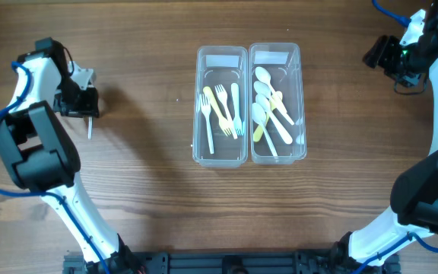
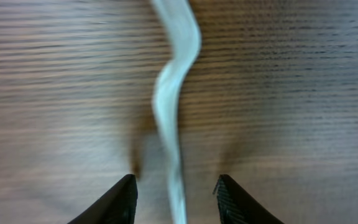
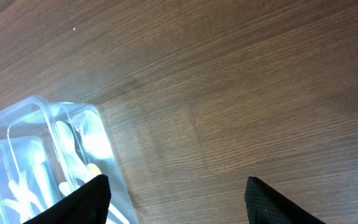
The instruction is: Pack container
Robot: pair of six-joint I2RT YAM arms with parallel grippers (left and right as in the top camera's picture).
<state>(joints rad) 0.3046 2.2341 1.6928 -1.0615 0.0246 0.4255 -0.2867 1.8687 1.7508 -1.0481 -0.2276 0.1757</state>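
Observation:
Two clear plastic containers stand side by side mid-table. The left container (image 1: pixel 198 106) holds several white, yellow and pale blue forks (image 1: pixel 223 110). The right container (image 1: pixel 302 106) holds several white and yellow spoons (image 1: pixel 268 103); it also shows in the right wrist view (image 3: pixel 17 124). A pale plastic utensil (image 1: pixel 90 131) lies on the table at the far left. In the left wrist view its handle (image 2: pixel 169 93) runs between my left gripper's (image 2: pixel 176 182) open jaws, untouched. My left gripper also shows in the overhead view (image 1: pixel 87 114). My right gripper (image 3: pixel 177 182) is open and empty, at the far right (image 1: pixel 372 55), to the right of the containers.
The wooden table (image 1: pixel 143 205) carries only the containers and the loose utensil. Both arm bases stand at the front edge.

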